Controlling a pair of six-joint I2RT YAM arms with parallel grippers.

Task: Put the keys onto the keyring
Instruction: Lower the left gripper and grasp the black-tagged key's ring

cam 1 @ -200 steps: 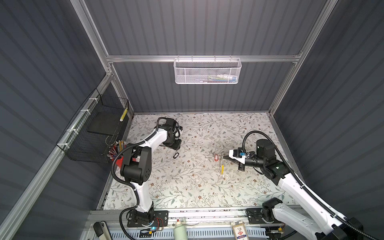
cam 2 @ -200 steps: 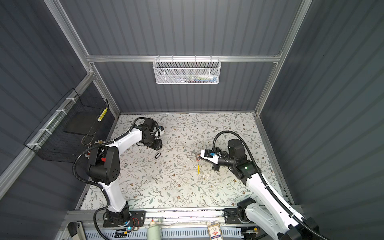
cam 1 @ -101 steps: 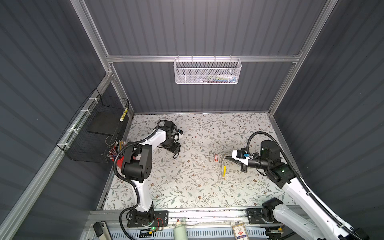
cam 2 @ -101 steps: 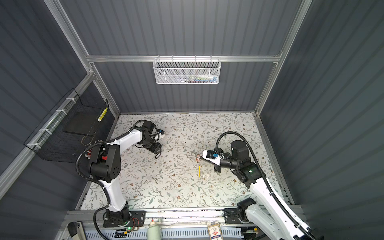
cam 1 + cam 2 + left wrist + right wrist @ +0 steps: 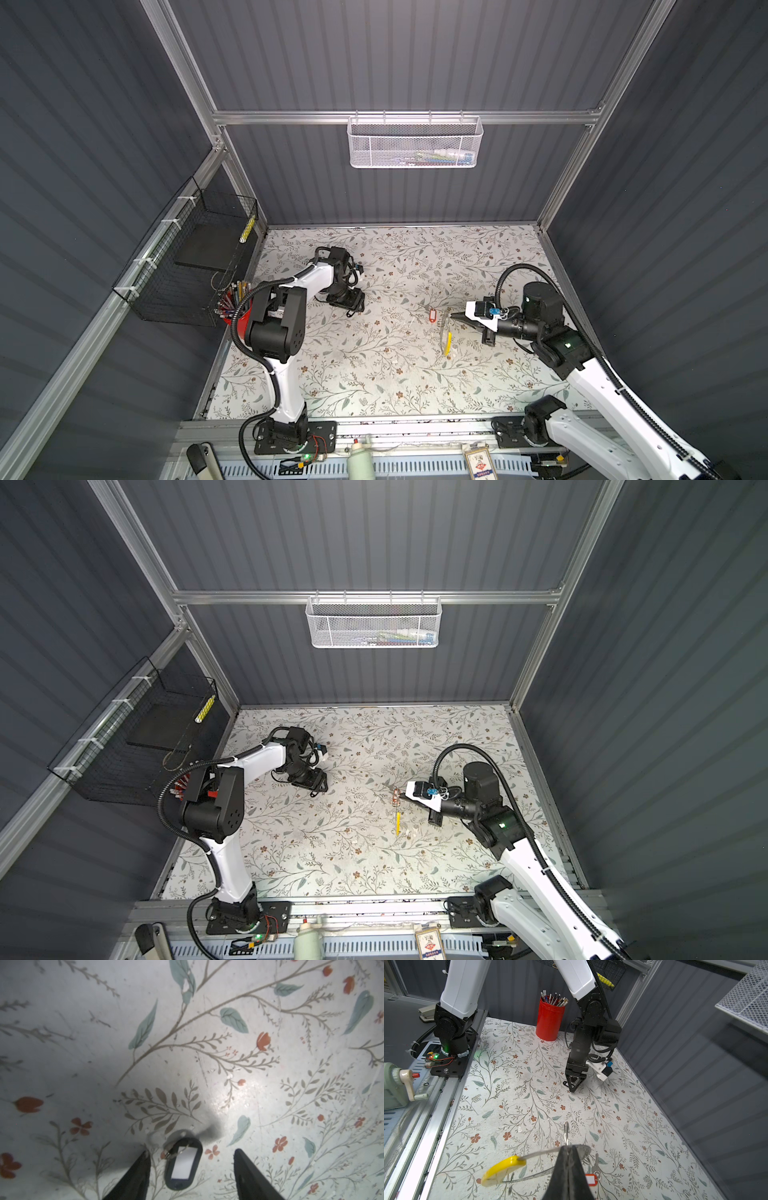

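Above the black-tagged key (image 5: pixel 182 1164) your released left gripper (image 5: pixel 191 1153) needed centring, I judged; your right gripper (image 5: pixel 568 1148) clenched the keyring (image 5: pixel 503 1169)

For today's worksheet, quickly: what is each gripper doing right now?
Left gripper: open, fingers either side of the black-tagged key, not gripping it.
Right gripper: shut on the keyring.

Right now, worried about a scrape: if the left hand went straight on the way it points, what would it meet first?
Probably the floral mat: the left hand points down with open jaws astride the black-rimmed key tag, so its fingertips would land either side of the tag. The height left is unclear.
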